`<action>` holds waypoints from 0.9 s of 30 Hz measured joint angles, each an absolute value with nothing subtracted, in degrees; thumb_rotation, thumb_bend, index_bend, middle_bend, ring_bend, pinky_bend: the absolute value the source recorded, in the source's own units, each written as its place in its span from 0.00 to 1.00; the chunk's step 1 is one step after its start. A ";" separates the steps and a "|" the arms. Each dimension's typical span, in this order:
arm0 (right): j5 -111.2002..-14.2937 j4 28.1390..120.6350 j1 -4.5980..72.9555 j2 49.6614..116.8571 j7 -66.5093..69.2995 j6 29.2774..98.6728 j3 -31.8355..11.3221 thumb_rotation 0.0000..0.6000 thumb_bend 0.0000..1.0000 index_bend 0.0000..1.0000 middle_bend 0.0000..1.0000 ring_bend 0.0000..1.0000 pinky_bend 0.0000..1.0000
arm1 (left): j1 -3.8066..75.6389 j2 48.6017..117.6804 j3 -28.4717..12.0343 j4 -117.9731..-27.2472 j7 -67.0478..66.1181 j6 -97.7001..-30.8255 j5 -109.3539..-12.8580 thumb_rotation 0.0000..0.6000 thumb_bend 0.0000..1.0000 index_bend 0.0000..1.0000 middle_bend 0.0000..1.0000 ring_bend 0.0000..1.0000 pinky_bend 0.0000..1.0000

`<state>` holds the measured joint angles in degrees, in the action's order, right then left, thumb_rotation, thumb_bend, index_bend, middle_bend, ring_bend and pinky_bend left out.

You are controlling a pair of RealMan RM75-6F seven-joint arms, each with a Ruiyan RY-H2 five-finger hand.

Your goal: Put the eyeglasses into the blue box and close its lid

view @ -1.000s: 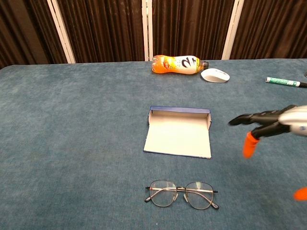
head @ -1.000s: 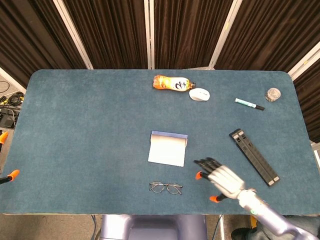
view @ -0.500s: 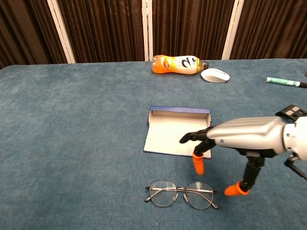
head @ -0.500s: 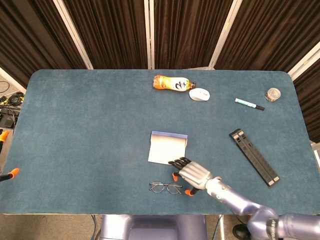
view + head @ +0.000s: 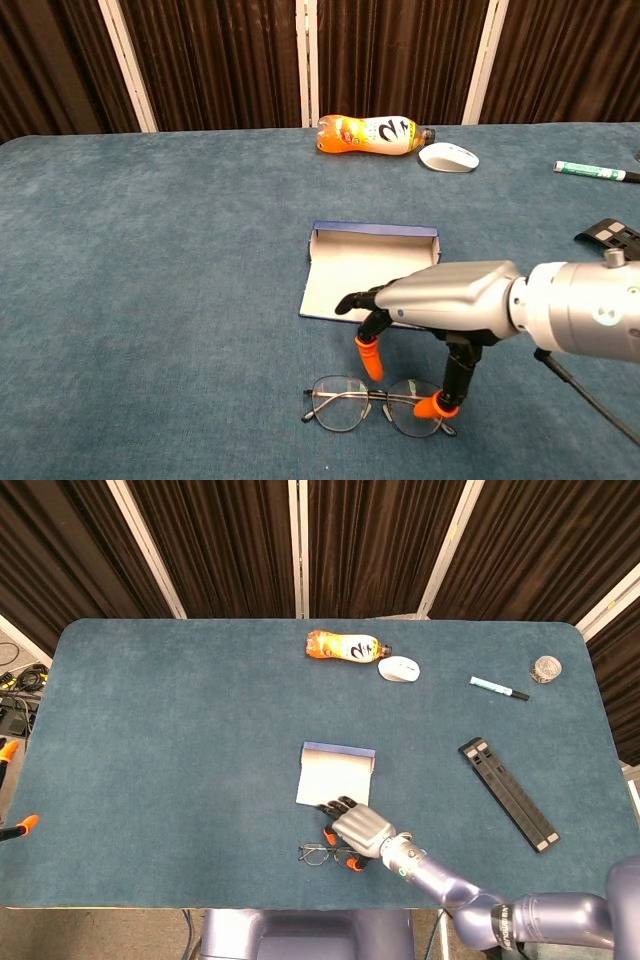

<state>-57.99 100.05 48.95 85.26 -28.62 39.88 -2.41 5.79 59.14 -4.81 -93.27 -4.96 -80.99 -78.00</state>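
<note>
The thin wire-rimmed eyeglasses (image 5: 350, 406) lie flat near the table's front edge, also seen from the head view (image 5: 318, 855). Just behind them the blue box (image 5: 345, 285) lies open with its pale inside showing (image 5: 336, 775). My right hand (image 5: 445, 300) hovers over the glasses' right half with its fingers spread. One orange fingertip (image 5: 432, 407) touches the frame, and another hangs just behind the glasses. It holds nothing. From the head view the right hand (image 5: 358, 830) hides the glasses' right lens. Only two orange fingertips (image 5: 24, 825) of my left hand show, held apart, at the left edge.
Along the back lie an orange bottle (image 5: 343, 647), a white mouse (image 5: 399, 668) and a marker (image 5: 498, 688). A small round object (image 5: 546, 668) sits at the far right corner. A long black stand (image 5: 507, 793) lies to the right of the box.
My right hand has swept left from the table's right side, past the box's front corner, and come down over the eyeglasses. Glasses and box have not moved.
</note>
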 measured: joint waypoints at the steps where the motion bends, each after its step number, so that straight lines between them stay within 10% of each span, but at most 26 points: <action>1: -57.17 100.08 49.26 85.75 -29.23 40.49 -2.24 1.00 0.20 0.45 0.00 0.00 0.00 | 5.79 59.18 -4.78 -93.26 -5.06 -80.99 -78.00 1.00 0.00 0.00 0.00 0.00 0.00; 27: -55.31 97.47 51.41 90.86 -33.71 47.49 0.98 1.00 0.27 0.50 0.00 0.00 0.00 | 5.89 59.17 -4.70 -93.07 -4.73 -81.03 -77.71 1.00 0.00 0.00 0.00 0.00 0.00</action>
<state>-55.31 97.47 51.41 90.86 -33.71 47.49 0.98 5.89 59.17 -4.70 -93.07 -4.73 -81.03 -77.71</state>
